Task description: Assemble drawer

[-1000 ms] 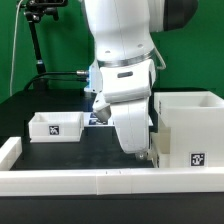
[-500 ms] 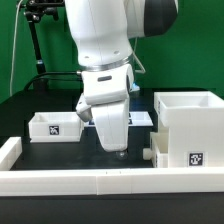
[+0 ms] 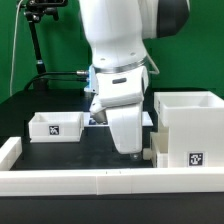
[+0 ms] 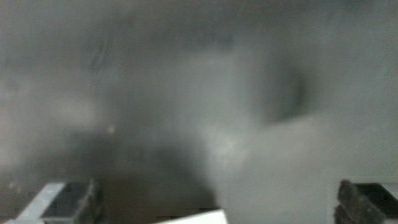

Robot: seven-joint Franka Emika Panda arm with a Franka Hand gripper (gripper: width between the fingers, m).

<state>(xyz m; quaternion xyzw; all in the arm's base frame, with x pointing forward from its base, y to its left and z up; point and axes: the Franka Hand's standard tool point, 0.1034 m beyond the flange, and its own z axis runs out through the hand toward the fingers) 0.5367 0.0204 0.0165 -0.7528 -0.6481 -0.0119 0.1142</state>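
Two white plastic parts: shallow tray (image 3: pixel 45 130), boxy housing (image 3: pixel 190 135); gripper (image 3: pixel 134 153) fingers (image 4: pixel 57 202) spread wide, wrist view blurred.

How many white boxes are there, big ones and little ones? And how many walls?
Big housing: 1
Little tray: 1 in plain view
Low walls: 2
Total: 4, though the arm may hide more behind it.
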